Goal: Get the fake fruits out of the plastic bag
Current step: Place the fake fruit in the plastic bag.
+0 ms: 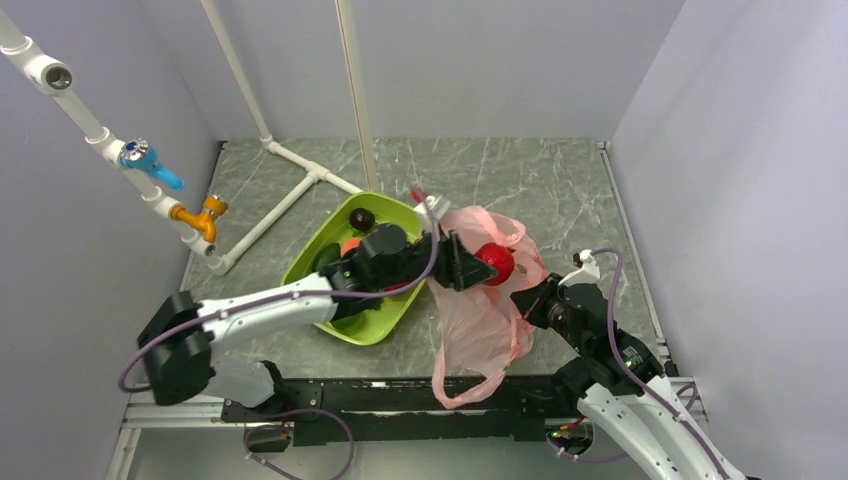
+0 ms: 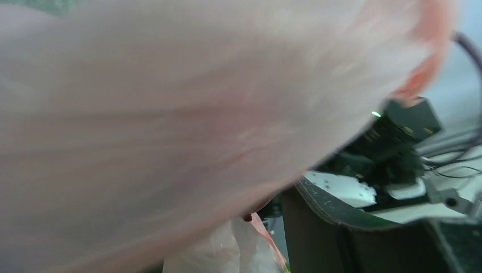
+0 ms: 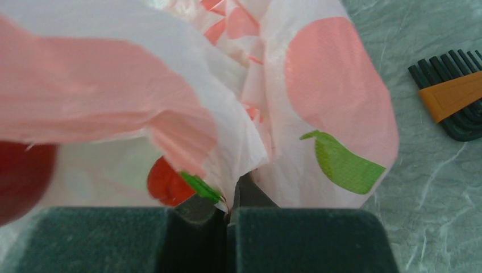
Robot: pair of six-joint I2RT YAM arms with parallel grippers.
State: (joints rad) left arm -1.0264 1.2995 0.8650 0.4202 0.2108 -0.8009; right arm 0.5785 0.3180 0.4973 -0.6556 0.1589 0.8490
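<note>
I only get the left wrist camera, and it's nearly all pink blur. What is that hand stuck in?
Observer: From above, that's the plastic bag right against your lens. The left gripper is at its mouth, against a red apple; I cannot tell whether it grips it.
Operator: Is anything holding the bag?
Observer: Yes, the right gripper is shut on a fold of the plastic.
Operator: Any fruit out already?
Observer: A dark round fruit lies in the green tray beside the bag.
</note>
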